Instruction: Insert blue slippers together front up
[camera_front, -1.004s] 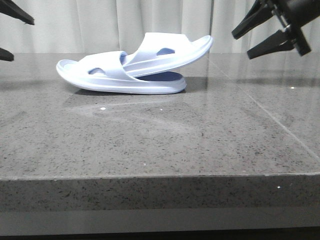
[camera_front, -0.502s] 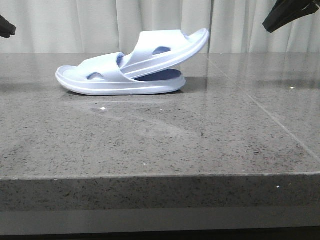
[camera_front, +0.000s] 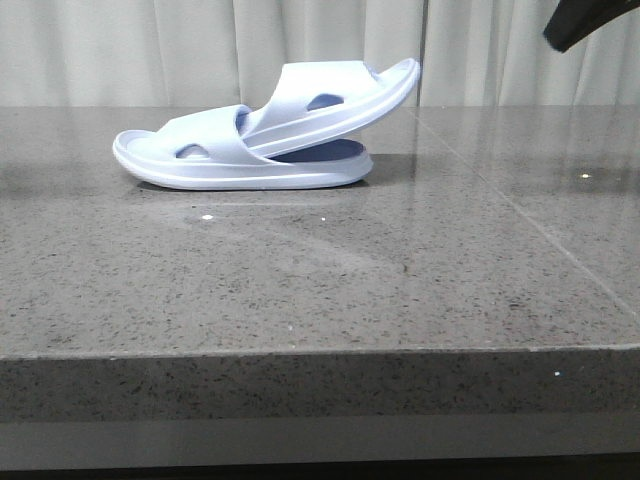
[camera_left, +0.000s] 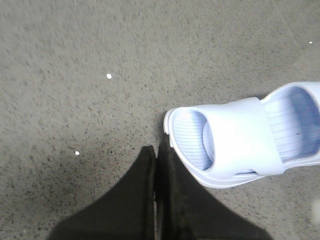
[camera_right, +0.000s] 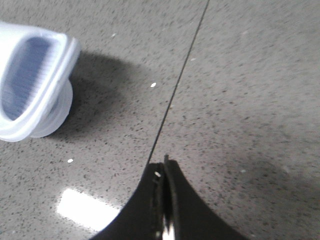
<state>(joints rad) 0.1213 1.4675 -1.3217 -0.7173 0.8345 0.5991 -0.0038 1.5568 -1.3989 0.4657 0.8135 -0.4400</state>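
Note:
The two pale blue slippers (camera_front: 262, 140) sit nested on the grey stone table, slightly left of centre. The lower one (camera_front: 200, 160) lies flat. The upper one (camera_front: 340, 95) is pushed under its strap and tilts up to the right. The left wrist view shows the lower slipper's open end (camera_left: 240, 142) just beside my left gripper (camera_left: 157, 150), which is shut and holds nothing. My right gripper (camera_right: 164, 165) is shut and empty, well away from the slippers' other end (camera_right: 32, 82). Only a dark tip of the right gripper (camera_front: 585, 20) shows at the front view's top right corner.
The grey speckled table (camera_front: 330, 270) has its front edge (camera_front: 320, 355) near the camera. A thin seam line (camera_right: 177, 85) runs across the stone on the right. Pale curtains (camera_front: 200, 50) hang behind the table.
Both grippers have lifted up and outward away from the slippers and closed; the left one has left the front view. The upper slipper settled slightly; the pair stays nested.

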